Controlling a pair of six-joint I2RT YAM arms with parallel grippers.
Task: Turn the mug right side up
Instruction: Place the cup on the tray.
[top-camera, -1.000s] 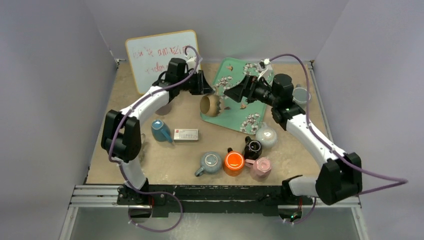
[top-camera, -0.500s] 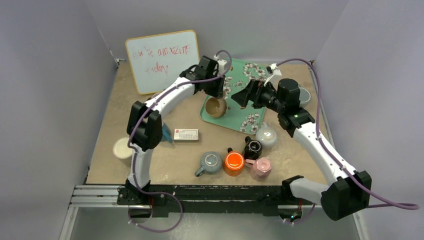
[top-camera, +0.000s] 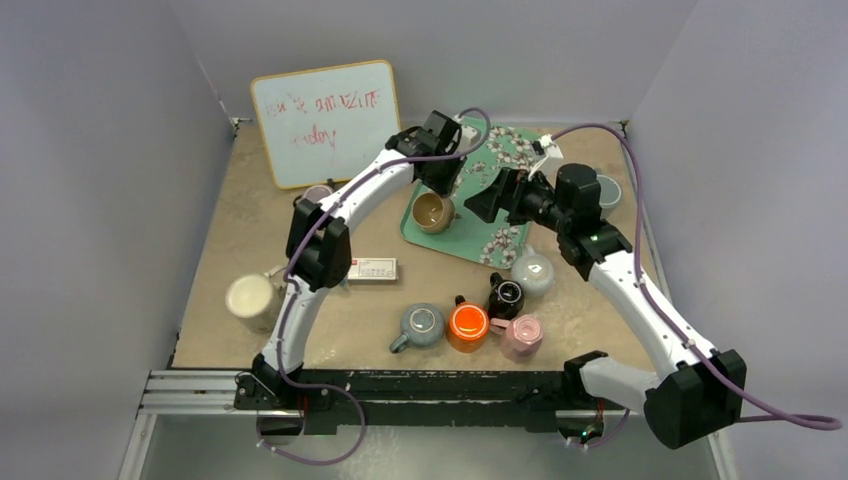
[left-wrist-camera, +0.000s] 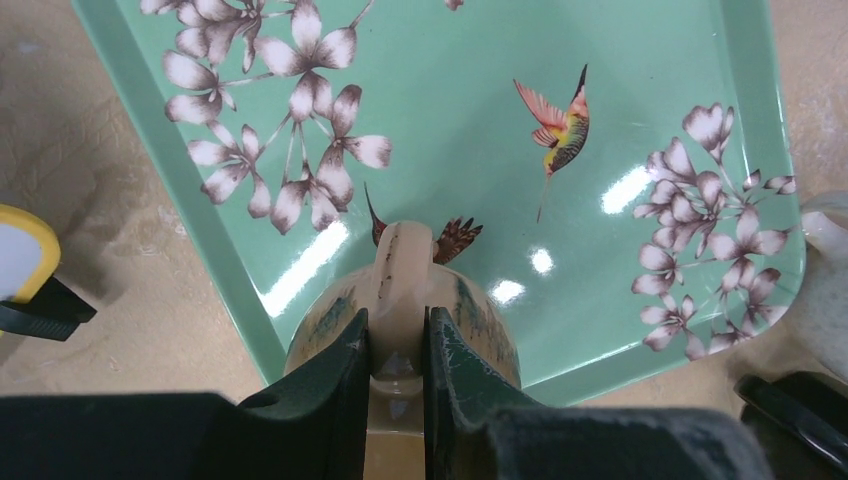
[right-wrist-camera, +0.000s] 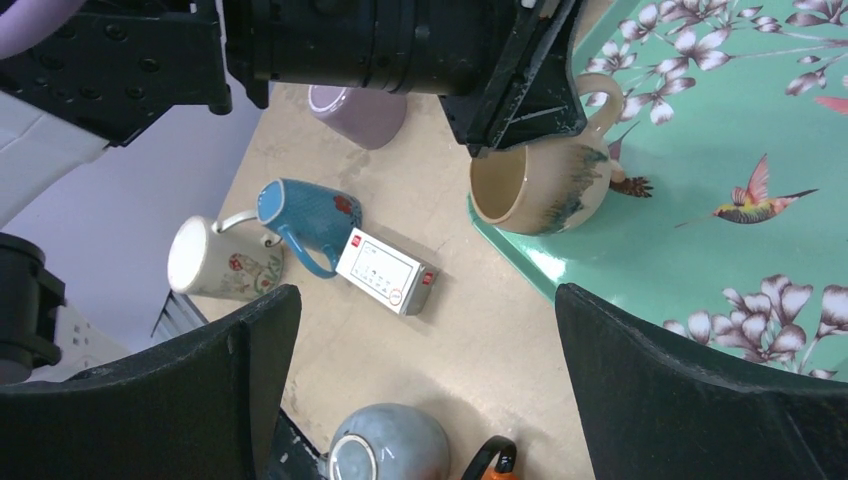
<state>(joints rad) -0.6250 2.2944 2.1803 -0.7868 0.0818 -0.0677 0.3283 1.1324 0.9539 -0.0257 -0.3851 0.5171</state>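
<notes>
Evidently the task is standing partway through. The left end effector (left-wrist-camera: 397, 335) is pinching the loop handle of the beige ceramic mug with green-streaked glaze (top-camera: 433, 212), its two dark fingers pressing on either side of the loop. It is holding the mug at the near-left corner of the mint-green floral tray (left-wrist-camera: 450, 120).

In the right wrist view the handle is pointing upward. The body is hanging below it on its side, with the mouth facing away from the tray toward the beige counter (top-camera: 240, 230). The overhead view is showing part of the interior, so the mug is not sitting mouth-down, but its base is not yet underneath either. The pictures are not showing whether the mug is touching the corner of the tray or hanging just above it.

The right end effector (right-wrist-camera: 425, 300) is waiting with its fingers spread wide and holding nothing. It is facing the mug from over the tray and is well apart from it.

By this reading, the grasp and part of the rotation are done. What is remaining is to bring the mouth fully upward, lower the base onto a flat surface at the tray, and release the handle.
</notes>
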